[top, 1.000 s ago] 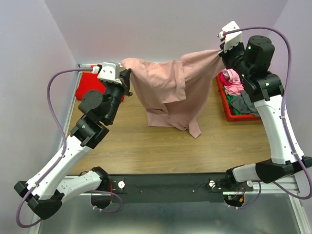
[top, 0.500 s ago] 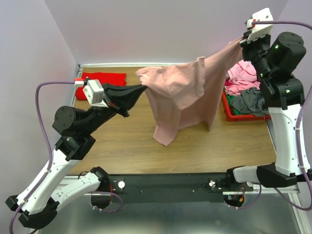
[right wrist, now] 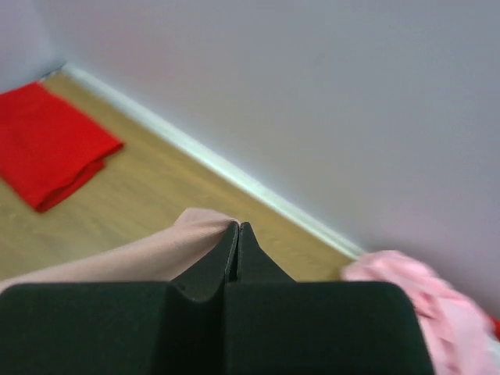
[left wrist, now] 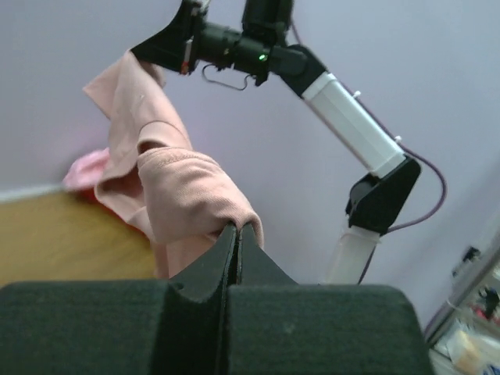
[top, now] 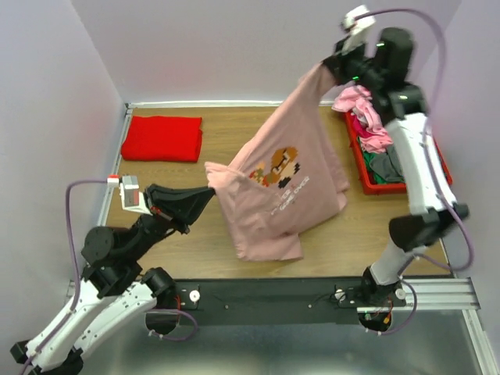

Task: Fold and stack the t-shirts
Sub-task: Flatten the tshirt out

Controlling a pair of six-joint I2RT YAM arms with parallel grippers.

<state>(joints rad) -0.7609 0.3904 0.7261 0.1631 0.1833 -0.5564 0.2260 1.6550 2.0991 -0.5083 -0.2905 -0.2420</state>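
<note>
The dusty-pink t-shirt [top: 285, 195] is strung through the air between both hands. The left gripper [top: 209, 194] is clamped tight on one bunched edge and the right gripper [top: 326, 69] is pinched closed on another, with cloth showing at the tips in each wrist view. The shirt's long axis runs from the left gripper up and away to the right gripper, which sits higher and farther out. The printed body sags below that line, on the left gripper's right side and beneath the right gripper. Whether the lowest fold touches the table [top: 344, 234] I cannot tell. The left gripper is nearer the hanging bulk, so laying it flat looks likely to depend on bringing the right gripper down. By count there is one shirt in the air and one folded red t-shirt [top: 162, 138] beyond the left gripper and well apart from it. One red bin [top: 388, 188] under the right gripper holds a heap of t-shirts [top: 367, 125] in light pink, magenta and grey, too tangled to count.
</note>
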